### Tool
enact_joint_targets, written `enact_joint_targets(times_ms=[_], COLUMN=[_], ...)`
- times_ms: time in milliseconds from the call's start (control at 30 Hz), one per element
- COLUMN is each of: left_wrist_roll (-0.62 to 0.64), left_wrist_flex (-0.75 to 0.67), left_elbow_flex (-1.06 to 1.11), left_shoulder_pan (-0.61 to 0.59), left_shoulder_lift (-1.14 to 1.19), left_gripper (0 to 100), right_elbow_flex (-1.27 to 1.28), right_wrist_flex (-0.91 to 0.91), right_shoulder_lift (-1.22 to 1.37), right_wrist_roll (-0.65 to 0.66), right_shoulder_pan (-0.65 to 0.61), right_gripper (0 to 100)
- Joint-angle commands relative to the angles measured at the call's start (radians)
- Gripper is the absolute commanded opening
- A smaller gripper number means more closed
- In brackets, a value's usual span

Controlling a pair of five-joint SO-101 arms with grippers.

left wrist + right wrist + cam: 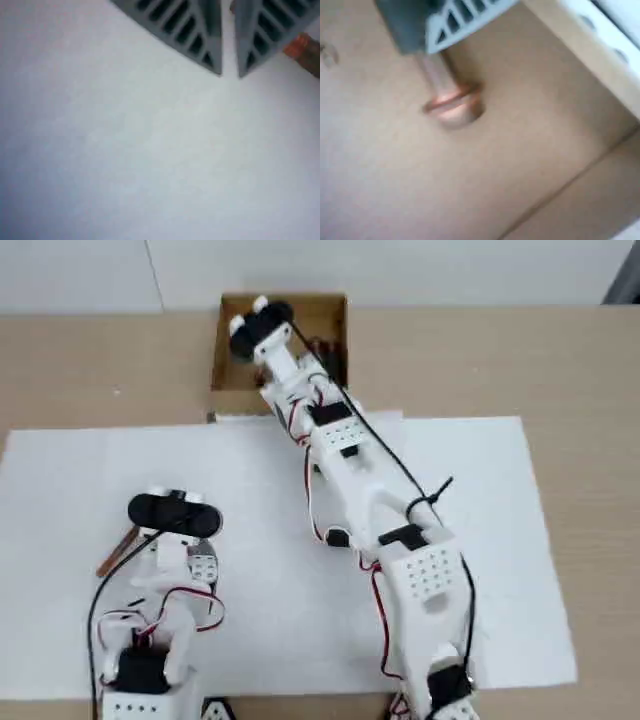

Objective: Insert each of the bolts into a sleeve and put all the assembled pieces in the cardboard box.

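The cardboard box point(330, 318) stands at the table's far edge. My right arm stretches into it, and its gripper point(256, 328) hangs over the box floor point(395, 175). In the right wrist view that gripper point(432, 42) is shut on a copper-coloured bolt piece point(451, 102), whose ringed end hangs just above the cardboard. My left gripper point(229, 70) rests low over the white paper near the front left, its fingers point(200, 35) almost together with nothing between them. A brown and orange piece point(118, 550) point(304, 49) lies on the paper just beside it, apart from the fingers.
A large white paper sheet point(250, 570) covers the middle of the wooden table point(560, 360). The box's inner wall point(580, 45) rises close to the held piece. The right arm's body point(350, 470) crosses the sheet diagonally.
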Motion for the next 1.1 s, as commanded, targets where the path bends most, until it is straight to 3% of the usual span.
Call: enact_joint_targets(times_ms=[0,100,400,733,933,1067], left_wrist_roll=[0.0,0.0,-0.003,-0.005,-0.005,-0.005], left_wrist_flex=[-0.029,-0.029,-0.029,-0.029,-0.029,-0.029], left_elbow_flex=[-0.005,-0.005,-0.005,-0.005,-0.005,-0.005], left_shoulder_pan=[-0.003,-0.003,-0.002,-0.002,-0.002,-0.002], left_shoulder_lift=[-0.012,-0.012,-0.012,-0.012,-0.012,-0.012], left_gripper=[1,1,1,1,1,1], right_elbow_flex=[-0.091,-0.163,-0.178,-0.178,-0.178,-0.155], right_wrist_flex=[0.096,0.271,0.616,1.009,1.282,1.314], right_shoulder_lift=[-0.024,-0.074,-0.329,-0.489,-0.552,-0.585], right_wrist_roll=[0.005,0.002,-0.163,-0.121,-0.008,0.011], right_shoulder_pan=[-0.013,-0.013,0.025,0.07,0.068,0.067], right_gripper=[8.6,0.0,0.3,0.4,0.4,0.4])
